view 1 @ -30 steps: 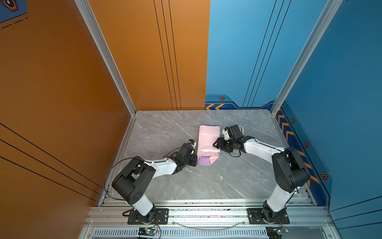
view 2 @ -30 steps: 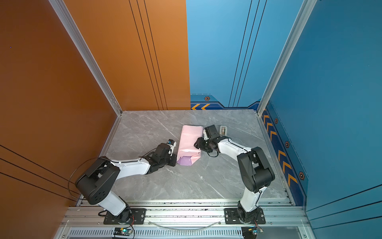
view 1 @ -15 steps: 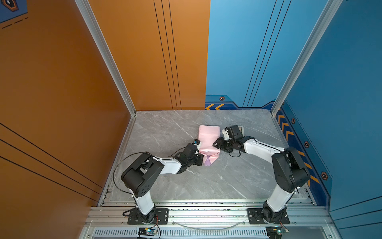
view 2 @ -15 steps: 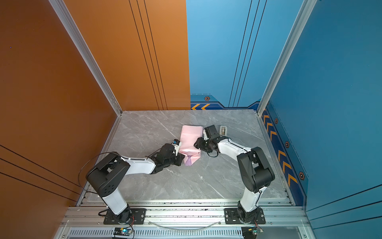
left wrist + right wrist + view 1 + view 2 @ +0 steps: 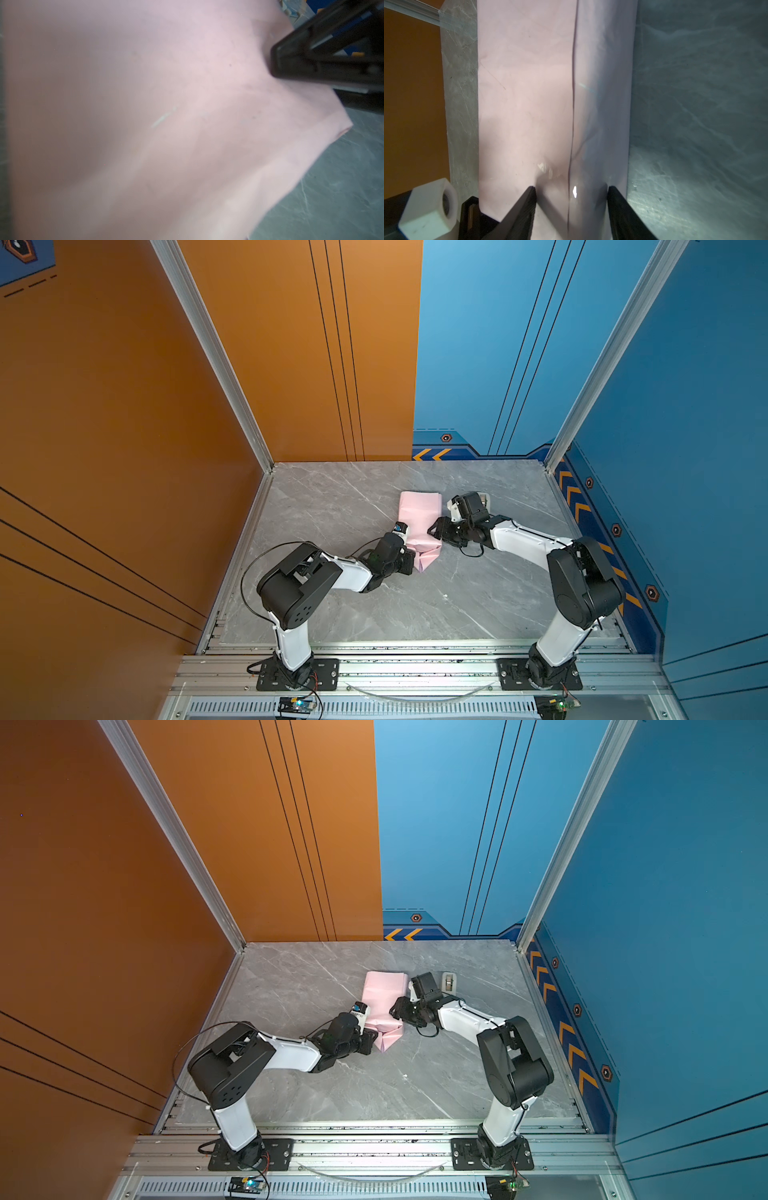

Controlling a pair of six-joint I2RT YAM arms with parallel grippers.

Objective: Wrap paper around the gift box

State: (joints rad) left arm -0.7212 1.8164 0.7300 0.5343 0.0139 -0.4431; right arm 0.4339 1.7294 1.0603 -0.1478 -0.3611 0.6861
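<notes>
on the grey table (image 5: 332, 506), between both arms: the paper (image 5: 419, 510), folded as a parcel, is lying lengthwise away from the bases, gift box presumably inside. left gripper (image 5: 412, 562) is sitting nearest its loose near end, jaws unreadable; right gripper (image 5: 435, 529) is resting on it midway along, jaws apart.

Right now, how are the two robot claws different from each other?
The left gripper sits at the near, folded end of the pink paper; the right gripper is at its right side, farther back. The right gripper's jaws stand apart, tips on the paper, in its wrist view; the left gripper's jaws are hidden. Both are black, and both work at the same paper.
</notes>
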